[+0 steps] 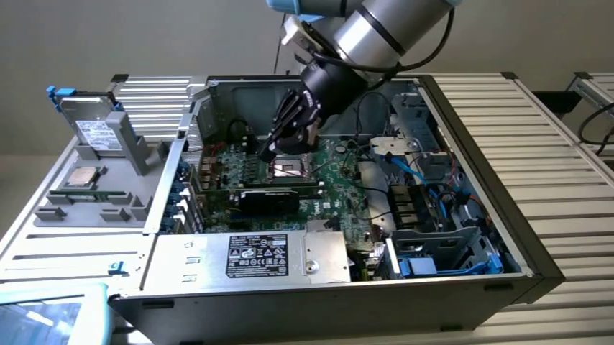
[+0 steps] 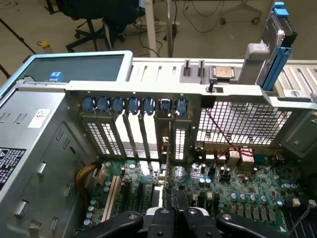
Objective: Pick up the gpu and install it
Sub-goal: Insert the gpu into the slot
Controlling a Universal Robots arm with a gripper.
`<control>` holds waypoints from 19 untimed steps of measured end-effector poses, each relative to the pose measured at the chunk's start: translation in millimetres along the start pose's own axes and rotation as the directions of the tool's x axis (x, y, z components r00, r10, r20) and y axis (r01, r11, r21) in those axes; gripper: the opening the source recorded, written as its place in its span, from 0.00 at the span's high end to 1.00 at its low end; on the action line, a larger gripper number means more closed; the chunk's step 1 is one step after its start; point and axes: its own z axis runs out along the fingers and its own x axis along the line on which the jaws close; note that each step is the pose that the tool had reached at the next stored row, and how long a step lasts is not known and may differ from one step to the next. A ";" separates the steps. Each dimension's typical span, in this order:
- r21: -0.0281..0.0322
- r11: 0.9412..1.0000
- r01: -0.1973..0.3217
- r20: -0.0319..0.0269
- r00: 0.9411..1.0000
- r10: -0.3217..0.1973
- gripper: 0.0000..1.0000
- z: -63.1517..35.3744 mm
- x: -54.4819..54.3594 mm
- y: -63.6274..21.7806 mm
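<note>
The black end effector (image 1: 272, 152) hangs inside the open dark metal computer case (image 1: 317, 309), low over the green motherboard (image 1: 338, 174). In the exterior view the gpu (image 1: 278, 195), a flat card with a black cooler, stands on edge in a motherboard slot just below the end effector. The wrist view adds that the fingers are pressed together with nothing visibly gripped, facing a row of blue plastic slot clips (image 2: 133, 104) on the rear wall. Whether the tips touch the card I cannot tell.
</note>
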 end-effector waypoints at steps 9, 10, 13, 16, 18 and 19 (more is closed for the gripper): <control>0.019 0.999 0.047 -0.042 0.998 -0.046 0.88 -14.4 0.4 12.1; 0.023 0.998 0.053 -0.047 0.998 -0.052 0.88 -14.4 0.4 12.2; 0.043 0.997 0.072 -0.065 0.996 -0.069 0.88 -14.5 0.1 12.2; 0.063 0.995 0.084 -0.079 0.994 -0.079 0.88 -14.7 -1.7 12.1; 0.089 0.992 0.093 -0.092 0.992 -0.085 0.88 -14.7 -2.2 12.1; 0.104 0.990 0.099 -0.099 0.991 -0.088 0.88 -14.5 -2.5 11.9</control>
